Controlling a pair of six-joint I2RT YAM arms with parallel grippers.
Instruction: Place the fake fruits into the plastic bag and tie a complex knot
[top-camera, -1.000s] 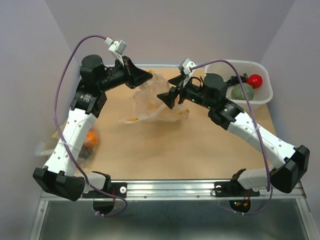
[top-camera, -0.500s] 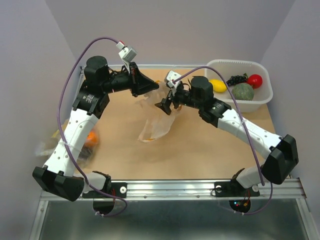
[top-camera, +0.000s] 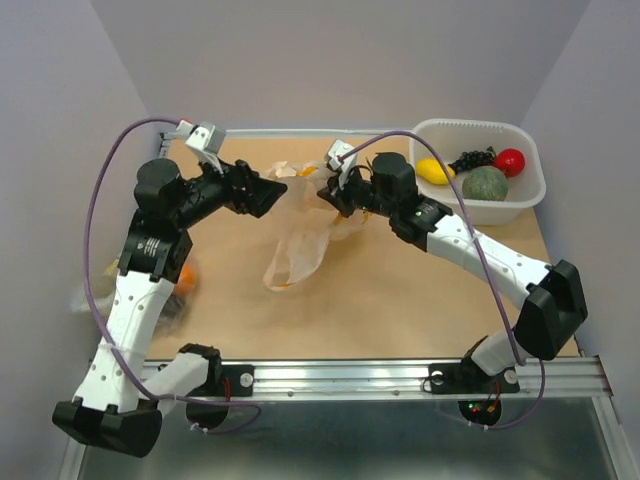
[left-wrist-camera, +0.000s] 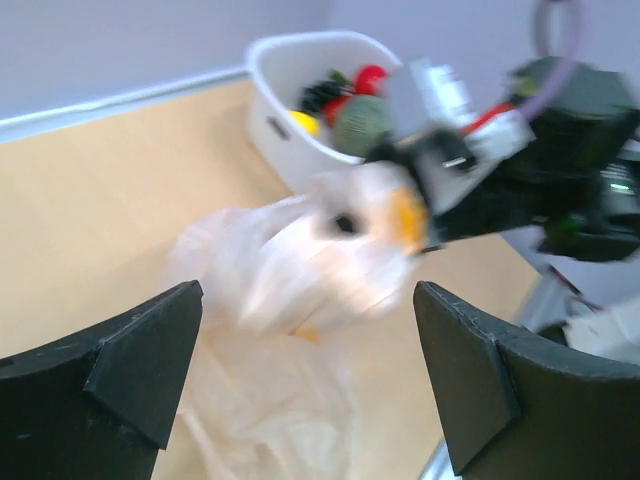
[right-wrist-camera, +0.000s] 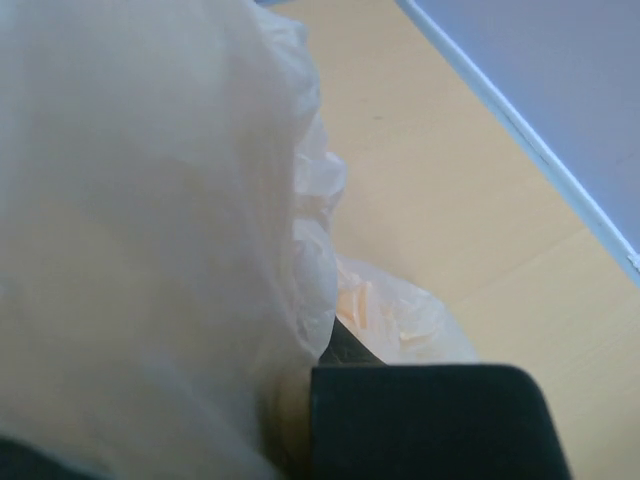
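Observation:
The plastic bag (top-camera: 298, 250), thin and cream-white with orange prints, hangs limp from my right gripper (top-camera: 334, 194) down to the table. That gripper is shut on the bag's top; in the right wrist view the bag (right-wrist-camera: 150, 230) drapes over the dark finger (right-wrist-camera: 430, 420). My left gripper (top-camera: 274, 194) stands open just left of the bag, holding nothing. In the left wrist view its fingers (left-wrist-camera: 140, 350) are spread wide with the bag (left-wrist-camera: 290, 270) ahead of them. The fake fruits (top-camera: 485, 183) lie in the white tub. No knot is in view.
The white tub (top-camera: 530, 195) stands at the back right with a yellow, a red, a green and a dark fruit. A second bag with an orange ball (top-camera: 181, 277) lies at the left edge under the left arm. The walls are close on both sides.
My left gripper let go of the bag, opened and drew back to the left. My right gripper moved left and shut on the bag's top, which now hangs from it.

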